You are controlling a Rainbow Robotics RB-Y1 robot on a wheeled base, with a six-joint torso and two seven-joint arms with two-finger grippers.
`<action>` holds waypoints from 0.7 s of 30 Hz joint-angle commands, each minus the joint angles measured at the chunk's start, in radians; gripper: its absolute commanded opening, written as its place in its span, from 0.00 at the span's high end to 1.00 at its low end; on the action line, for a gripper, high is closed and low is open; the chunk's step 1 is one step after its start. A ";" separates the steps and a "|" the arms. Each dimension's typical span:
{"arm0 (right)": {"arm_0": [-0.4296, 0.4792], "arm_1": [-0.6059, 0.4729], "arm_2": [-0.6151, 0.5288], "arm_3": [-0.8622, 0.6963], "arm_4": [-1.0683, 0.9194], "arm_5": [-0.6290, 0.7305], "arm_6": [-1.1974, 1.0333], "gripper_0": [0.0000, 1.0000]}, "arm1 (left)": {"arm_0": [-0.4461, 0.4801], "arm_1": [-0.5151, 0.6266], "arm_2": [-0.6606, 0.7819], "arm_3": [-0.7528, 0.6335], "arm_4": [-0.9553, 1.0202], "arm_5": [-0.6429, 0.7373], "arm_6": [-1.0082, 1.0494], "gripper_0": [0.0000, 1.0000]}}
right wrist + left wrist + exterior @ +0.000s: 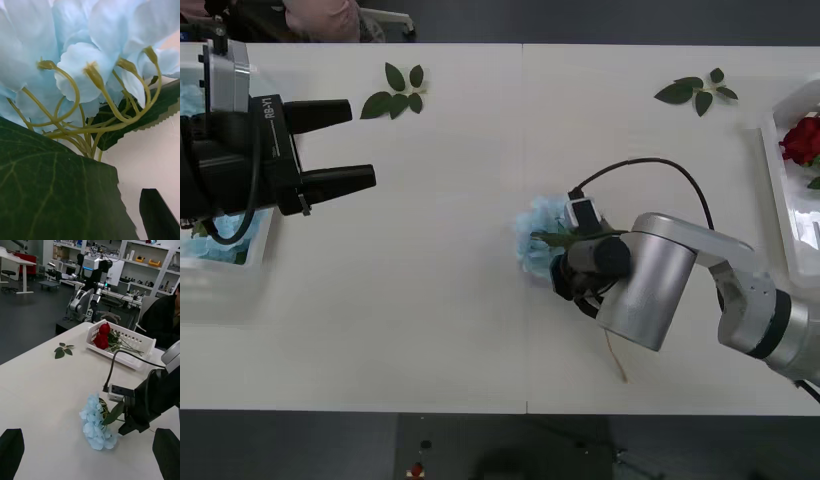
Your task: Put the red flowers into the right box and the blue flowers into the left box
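A pale blue flower (535, 240) lies on the white table near the middle, its thin stem (616, 362) trailing toward the front edge. My right gripper (572, 275) is down at the base of its head. Up close I see blue petals (78, 71), a big green leaf (52, 191) and one black finger (159, 217) at the corner, so the jaws stand open. More blue flowers (225, 250) lie in the left box (225, 278). Red flowers (802, 140) lie in the right box (778, 195). My left gripper (360, 145) hovers open beside the left box.
Two loose green leaf sprigs lie at the back of the table, one left (395, 95) and one right (698, 90). A black cable (650, 165) loops over my right wrist. A person (163, 326) sits beyond the right box.
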 commanded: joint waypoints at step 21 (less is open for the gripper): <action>-0.050 0.025 -0.013 0.105 -0.005 -0.097 0.074 1.00 | -0.010 0.022 -0.010 -0.004 0.011 0.004 -0.041 0.00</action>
